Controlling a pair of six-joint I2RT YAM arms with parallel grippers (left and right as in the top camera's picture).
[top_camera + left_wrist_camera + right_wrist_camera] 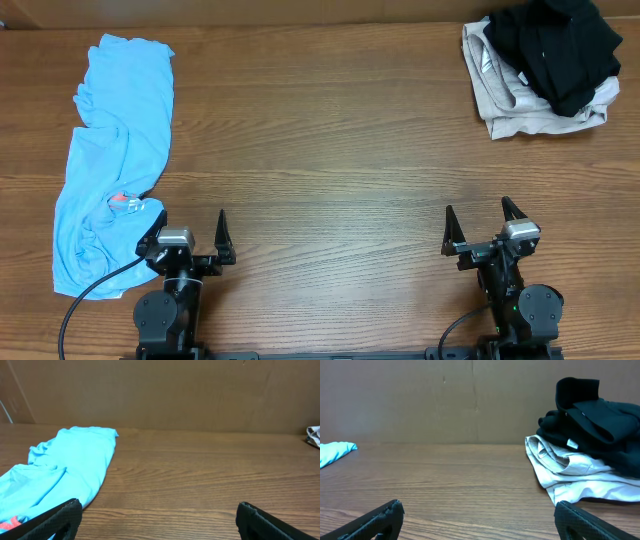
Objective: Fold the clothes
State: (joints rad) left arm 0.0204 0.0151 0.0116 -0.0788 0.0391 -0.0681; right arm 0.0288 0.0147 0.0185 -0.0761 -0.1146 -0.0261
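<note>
Right now the blue shirt (110,160) lies bunched on the desk (330,130), a long strip stretching away just beside the left claw (188,226). Both claws gape wide, holding nothing. The right claw (478,214) is well apart.

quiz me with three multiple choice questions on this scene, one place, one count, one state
1. Where is the sky-blue t-shirt? A far right corner B left side of the table C between the grippers
2. How many garments lie far right? A one B two C five
3. The left gripper is: A open, empty B shut on the t-shirt C shut on black cloth
B: it stretches along the left edge. B: a black garment lies on a beige garment. A: its jaws stand apart, nothing between.
</note>
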